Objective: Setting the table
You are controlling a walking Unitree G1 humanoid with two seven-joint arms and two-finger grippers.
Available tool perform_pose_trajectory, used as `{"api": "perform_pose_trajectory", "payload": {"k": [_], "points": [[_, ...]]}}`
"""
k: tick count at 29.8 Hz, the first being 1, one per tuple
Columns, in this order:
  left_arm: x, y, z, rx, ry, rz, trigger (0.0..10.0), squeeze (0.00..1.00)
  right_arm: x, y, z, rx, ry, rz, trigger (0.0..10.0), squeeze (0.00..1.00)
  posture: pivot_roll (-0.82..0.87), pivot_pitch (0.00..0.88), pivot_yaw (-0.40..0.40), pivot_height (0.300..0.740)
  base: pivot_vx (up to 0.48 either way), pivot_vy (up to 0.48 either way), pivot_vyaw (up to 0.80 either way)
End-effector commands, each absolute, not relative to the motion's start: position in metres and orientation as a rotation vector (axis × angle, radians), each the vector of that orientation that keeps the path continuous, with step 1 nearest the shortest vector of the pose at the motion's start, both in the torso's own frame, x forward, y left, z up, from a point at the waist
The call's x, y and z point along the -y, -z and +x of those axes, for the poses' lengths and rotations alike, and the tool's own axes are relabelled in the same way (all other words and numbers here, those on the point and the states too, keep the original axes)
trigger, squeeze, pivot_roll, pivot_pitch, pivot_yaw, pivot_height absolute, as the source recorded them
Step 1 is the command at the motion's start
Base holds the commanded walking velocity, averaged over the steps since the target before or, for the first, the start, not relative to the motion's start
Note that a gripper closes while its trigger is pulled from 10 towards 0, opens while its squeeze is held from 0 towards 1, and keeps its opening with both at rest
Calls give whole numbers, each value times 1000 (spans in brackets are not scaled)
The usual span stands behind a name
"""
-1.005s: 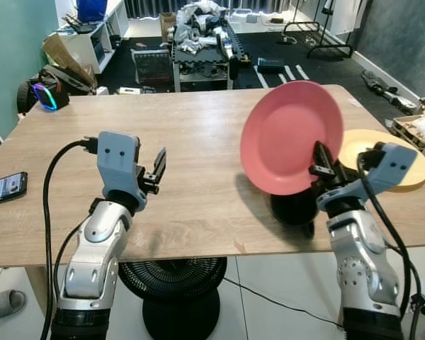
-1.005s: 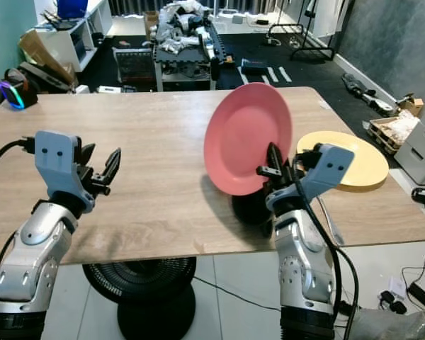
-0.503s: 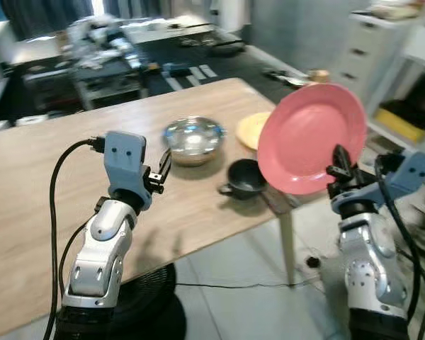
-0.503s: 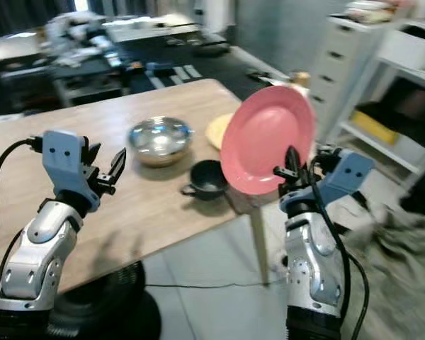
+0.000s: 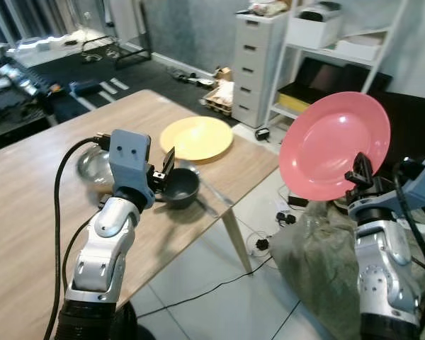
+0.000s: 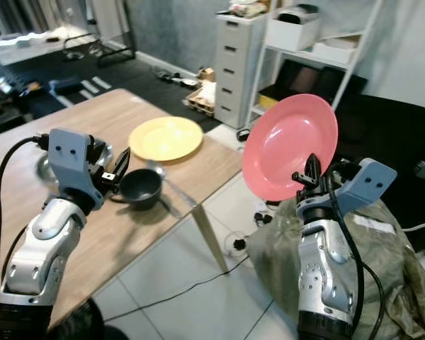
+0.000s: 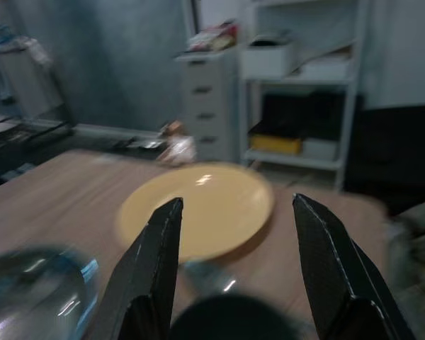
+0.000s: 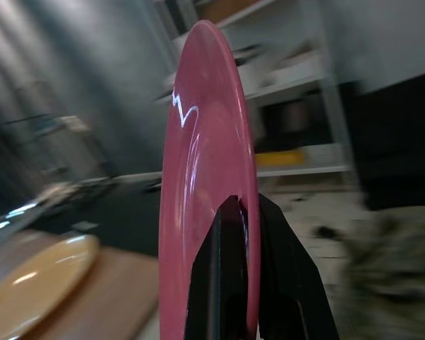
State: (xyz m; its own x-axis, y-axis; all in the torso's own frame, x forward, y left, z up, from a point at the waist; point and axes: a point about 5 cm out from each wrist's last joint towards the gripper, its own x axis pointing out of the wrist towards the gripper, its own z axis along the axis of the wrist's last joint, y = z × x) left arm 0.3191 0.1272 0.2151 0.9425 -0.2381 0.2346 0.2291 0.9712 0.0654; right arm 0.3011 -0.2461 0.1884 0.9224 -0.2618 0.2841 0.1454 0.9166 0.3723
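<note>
Grey drawer unit (image 5: 258,53), white shelving (image 5: 340,53), tiled floor (image 5: 227,297)

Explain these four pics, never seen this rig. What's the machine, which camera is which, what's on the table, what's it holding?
It is a humanoid robot with two silver arms ending in two-finger black grippers. The two wide pictures come from a stereo camera on its head, looking down. The other two come from cameras on each wrist, looking along the fingers.

On the wooden table lie a yellow plate, a black cup and a steel bowl.

The right gripper pinches the rim of a pink plate, held upright beyond the table's corner, above the floor. The left gripper hovers open over the table, beside the cup.
</note>
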Motion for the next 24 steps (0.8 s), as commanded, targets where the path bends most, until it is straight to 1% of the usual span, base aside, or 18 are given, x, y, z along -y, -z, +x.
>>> {"api": "perform_pose_trajectory", "payload": {"k": [1,2,3,6,7,9,10,12,13,16,24], "points": [[-130,-207,320,216,237,42,10000,0,252,-185,297,341,251,325,10000,0,-112,0,125,740,0,0,-800],[-130,-207,320,216,237,42,10000,0,252,-185,297,341,251,325,10000,0,-112,0,125,740,0,0,-800],[-126,-205,319,207,271,45,10000,0,259,-179,294,326,288,297,10000,0,-116,0,129,740,0,0,-800],[-120,-202,318,197,314,42,10000,0,266,-174,290,313,318,273,10000,0,-116,0,129,740,0,0,-800],[-112,-199,316,178,381,35,10000,0,271,-169,287,296,336,261,10000,0,-122,0,132,740,0,0,-800],[-109,-198,316,173,405,37,10000,0,272,-167,286,290,341,256,10000,0,-125,0,132,740,0,0,-800],[-99,-193,313,144,479,17,10000,0,272,-159,284,256,326,221,10000,0,-131,0,133,740,0,0,-800],[-97,-192,312,139,492,16,10000,0,272,-157,283,245,317,213,10000,0,-131,0,133,740,0,0,-800],[-91,-188,311,132,521,20,10000,0,269,-149,280,218,297,186,10000,0,-138,0,133,740,0,0,-800],[-84,-184,310,120,534,10,10000,0,269,-142,276,198,306,173,10000,0,-144,0,133,740,0,0,-800],[-79,-177,310,93,550,-11,10000,0,271,-144,274,211,319,175,10000,0,-159,0,139,740,0,0,-800]]}}
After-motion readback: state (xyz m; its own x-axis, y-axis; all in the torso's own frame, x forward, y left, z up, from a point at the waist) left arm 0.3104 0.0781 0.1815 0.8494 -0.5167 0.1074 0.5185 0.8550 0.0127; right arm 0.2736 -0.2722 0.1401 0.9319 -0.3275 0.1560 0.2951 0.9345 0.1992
